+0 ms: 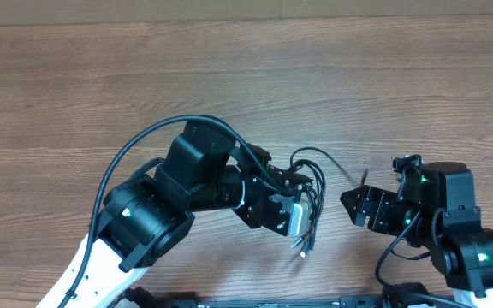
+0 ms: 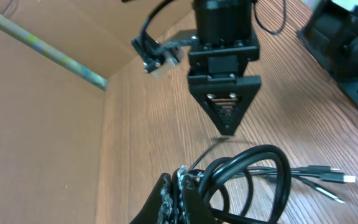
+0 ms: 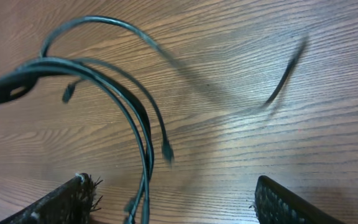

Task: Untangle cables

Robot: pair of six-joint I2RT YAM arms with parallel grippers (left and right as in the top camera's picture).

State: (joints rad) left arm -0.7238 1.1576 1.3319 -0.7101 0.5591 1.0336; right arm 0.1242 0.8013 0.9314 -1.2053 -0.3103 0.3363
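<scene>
The cables (image 1: 313, 175) are thin black cords bunched in loops at the tip of my left gripper (image 1: 305, 195), with their plugs (image 1: 303, 246) hanging toward the table's near edge. In the left wrist view the left gripper (image 2: 182, 186) is shut on the cables (image 2: 260, 168), and several plug ends (image 2: 334, 178) hang above the wood. My right gripper (image 1: 349, 205) faces the bundle from the right. In its own view the right gripper (image 3: 173, 183) stands wide open, and strands of the cables (image 3: 143, 143) hang between the fingers, nearer the left one. One loose cable end (image 3: 288, 74) is blurred, untouched.
The wooden table (image 1: 144, 77) stretches wide behind and to the left. A cardboard wall (image 2: 42, 112) stands along its far side. The left arm's thick black cable (image 1: 135, 145) arches over its body. The right arm's base (image 1: 478, 257) fills the near right corner.
</scene>
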